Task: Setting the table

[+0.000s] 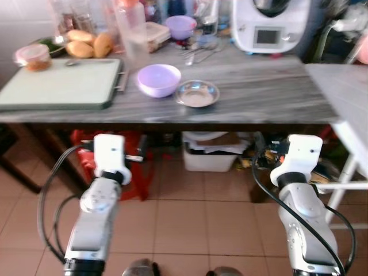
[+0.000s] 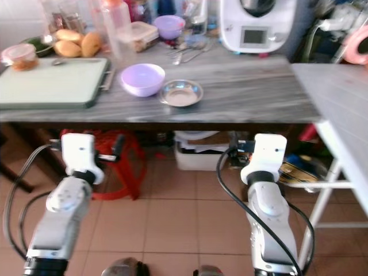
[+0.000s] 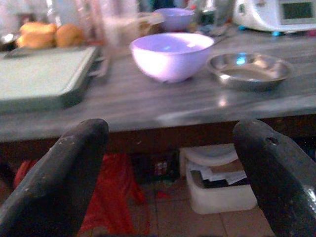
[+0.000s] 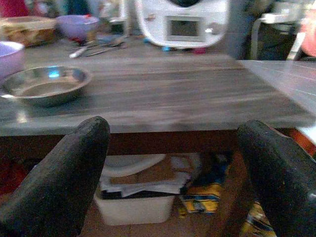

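A lilac bowl (image 1: 158, 79) and a shallow steel dish (image 1: 197, 94) sit side by side near the front of the grey wooden counter (image 1: 259, 92). Further back are a second lilac bowl (image 1: 180, 26) and loose cutlery (image 1: 198, 53). My left arm (image 1: 100, 195) and right arm (image 1: 299, 195) are held in front of the counter edge, a little above the height of its top. In the left wrist view the left gripper (image 3: 170, 131) is open, facing the lilac bowl (image 3: 170, 54). In the right wrist view the right gripper (image 4: 173, 128) is open, with the steel dish (image 4: 44, 85) off to one side. Neither holds anything.
A green cutting board (image 1: 57, 86) covers the counter's left side, with buns (image 1: 86, 45), a lidded tub (image 1: 34, 56) and a clear jug (image 1: 132, 29) behind it. A white appliance (image 1: 270, 23) stands at the back right. A white table (image 1: 345, 98) adjoins on the right. Under the counter are a red stool (image 1: 132, 167) and a white bin (image 1: 210, 156).
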Motion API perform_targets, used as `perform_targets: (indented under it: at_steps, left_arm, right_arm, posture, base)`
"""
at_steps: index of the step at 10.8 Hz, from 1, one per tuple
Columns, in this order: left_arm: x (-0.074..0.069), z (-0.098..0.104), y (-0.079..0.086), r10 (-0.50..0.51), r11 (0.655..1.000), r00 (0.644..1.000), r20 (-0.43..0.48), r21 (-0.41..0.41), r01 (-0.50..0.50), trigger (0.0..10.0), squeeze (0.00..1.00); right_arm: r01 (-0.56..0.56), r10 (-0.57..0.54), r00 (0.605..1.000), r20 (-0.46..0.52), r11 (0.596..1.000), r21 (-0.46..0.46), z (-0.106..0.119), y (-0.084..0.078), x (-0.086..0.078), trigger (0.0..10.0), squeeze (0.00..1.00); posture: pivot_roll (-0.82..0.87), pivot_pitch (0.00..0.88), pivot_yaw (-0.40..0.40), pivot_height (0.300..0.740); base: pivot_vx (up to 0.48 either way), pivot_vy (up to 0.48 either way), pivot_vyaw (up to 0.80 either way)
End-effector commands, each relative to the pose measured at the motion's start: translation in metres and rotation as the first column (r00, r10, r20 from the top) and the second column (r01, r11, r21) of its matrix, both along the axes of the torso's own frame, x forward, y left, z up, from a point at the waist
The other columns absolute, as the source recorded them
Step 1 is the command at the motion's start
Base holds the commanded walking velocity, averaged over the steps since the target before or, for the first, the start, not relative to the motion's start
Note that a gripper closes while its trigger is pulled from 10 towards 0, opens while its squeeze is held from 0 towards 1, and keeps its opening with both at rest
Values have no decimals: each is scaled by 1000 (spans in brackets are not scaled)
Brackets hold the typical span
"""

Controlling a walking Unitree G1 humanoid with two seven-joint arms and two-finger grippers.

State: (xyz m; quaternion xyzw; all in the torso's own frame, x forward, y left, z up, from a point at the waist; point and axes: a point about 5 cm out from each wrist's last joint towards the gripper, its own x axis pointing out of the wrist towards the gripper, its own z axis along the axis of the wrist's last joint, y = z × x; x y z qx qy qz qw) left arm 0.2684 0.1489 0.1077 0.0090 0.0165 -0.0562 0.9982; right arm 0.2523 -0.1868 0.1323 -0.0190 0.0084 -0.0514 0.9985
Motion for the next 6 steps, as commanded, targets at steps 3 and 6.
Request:
perform_targets:
  at_steps: [3, 6]
  left_arm:
    - [1, 3, -9, -36, 999, 999, 15, -13, 36, 10000, 0]
    - [1, 3, -10, -37, 999, 999, 16, -17, 38, 10000, 0]
  right_arm:
    - [14, -14, 1000, -8, 1000, 0, -3, -5, -1, 10000, 0]
    - [18, -18, 1000, -19, 1000, 2, -5, -6, -2, 10000, 0]
  posture:
    - [-36, 0, 39, 740]
    - [-37, 0, 37, 740]
  base:
    - [0, -300, -158]
    - [0, -329, -179]
